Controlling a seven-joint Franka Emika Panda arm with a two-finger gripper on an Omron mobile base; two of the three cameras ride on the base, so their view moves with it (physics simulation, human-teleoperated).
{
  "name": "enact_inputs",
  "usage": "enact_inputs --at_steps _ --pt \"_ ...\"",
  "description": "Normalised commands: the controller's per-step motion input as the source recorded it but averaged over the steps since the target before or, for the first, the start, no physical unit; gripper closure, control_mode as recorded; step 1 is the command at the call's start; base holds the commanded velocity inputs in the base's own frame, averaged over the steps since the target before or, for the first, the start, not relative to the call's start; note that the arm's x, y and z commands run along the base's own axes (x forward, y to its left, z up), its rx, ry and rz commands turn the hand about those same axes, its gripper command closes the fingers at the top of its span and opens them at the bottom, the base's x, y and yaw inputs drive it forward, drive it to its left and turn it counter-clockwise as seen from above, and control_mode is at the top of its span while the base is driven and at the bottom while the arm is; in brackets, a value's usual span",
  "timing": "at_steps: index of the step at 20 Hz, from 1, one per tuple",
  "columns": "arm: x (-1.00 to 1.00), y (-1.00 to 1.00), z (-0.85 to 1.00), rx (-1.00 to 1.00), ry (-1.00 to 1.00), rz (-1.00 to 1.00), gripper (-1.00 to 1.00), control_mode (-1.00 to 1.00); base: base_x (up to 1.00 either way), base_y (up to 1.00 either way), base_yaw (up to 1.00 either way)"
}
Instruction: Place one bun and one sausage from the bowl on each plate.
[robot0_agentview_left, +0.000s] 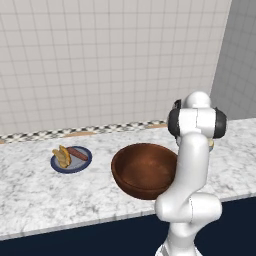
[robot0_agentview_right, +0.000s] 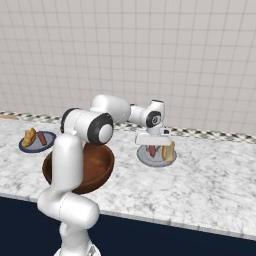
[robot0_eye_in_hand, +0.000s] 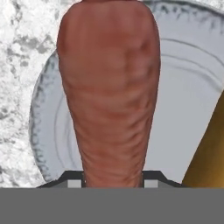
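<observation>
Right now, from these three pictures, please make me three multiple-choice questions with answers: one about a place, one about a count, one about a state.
1. Where is the gripper?
A. Over the paler grey plate
B. Inside the wooden bowl
C. Over the navy-rimmed plate

2. How many plates hold a bun already?
A. None
B. One
C. Two

3. What is the state of the gripper?
A. Open and empty
B. Shut on a sausage
C. Shut on a bun

Answers:
1. A: the right base view shows the hand just above the paler plate, right of the bowl.
2. C: one bun lies on the navy-rimmed plate, another bun on the paler one.
3. B: the hand view shows the reddish-brown sausage rising from between the finger tips, above the plate.
</observation>
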Motion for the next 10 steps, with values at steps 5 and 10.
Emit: enact_inputs --at_steps 5,10 --pt "0.00 0.00 0.03 0.00 0.02 0.00 -1.00 -1.00 0.00 0.00 0.00" --pt "0.00 0.00 0.08 -0.01 0.07 0.00 -1.00 -1.00 0.00 0.00 0.00"
